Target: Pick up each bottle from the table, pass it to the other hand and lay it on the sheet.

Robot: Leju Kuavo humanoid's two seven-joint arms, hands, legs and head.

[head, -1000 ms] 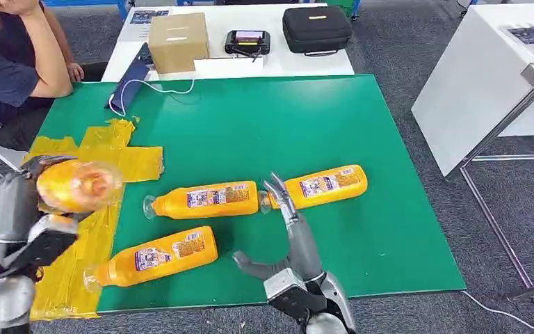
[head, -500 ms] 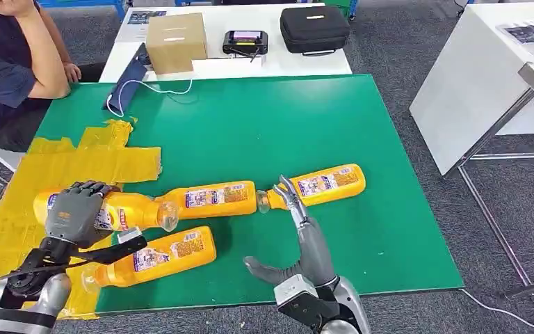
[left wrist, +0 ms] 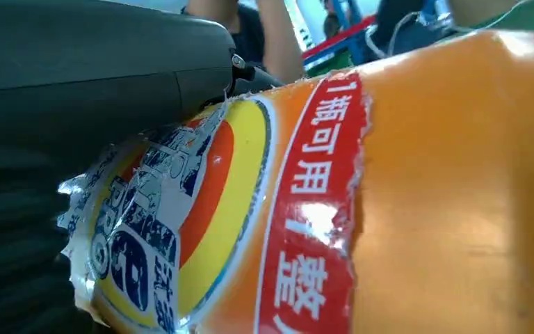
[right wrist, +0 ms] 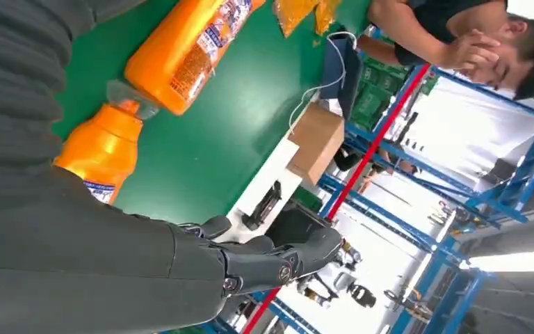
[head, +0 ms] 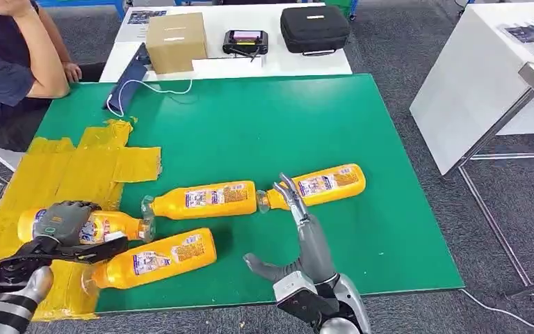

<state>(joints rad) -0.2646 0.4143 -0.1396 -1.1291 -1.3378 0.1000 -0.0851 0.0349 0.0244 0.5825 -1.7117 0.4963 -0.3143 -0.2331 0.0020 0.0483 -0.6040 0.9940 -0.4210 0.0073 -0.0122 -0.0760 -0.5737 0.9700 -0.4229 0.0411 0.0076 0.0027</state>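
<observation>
Left hand (head: 66, 223) clamped on orange plastic bottle (head: 115, 225) over yellow sheet (head: 55, 174); right hand (head: 299, 240) fingers apart, empty; three bottles left on green table.

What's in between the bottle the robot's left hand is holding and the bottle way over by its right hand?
In the head view, another orange bottle lies on the green mat, between the held bottle in the left hand and the far bottle by the right hand.

Cardboard box (head: 176, 42), black case (head: 316, 28), small device (head: 246, 42), perhaps controller, on white table (head: 334, 64); person (head: 10, 62) seated beside it.
</observation>
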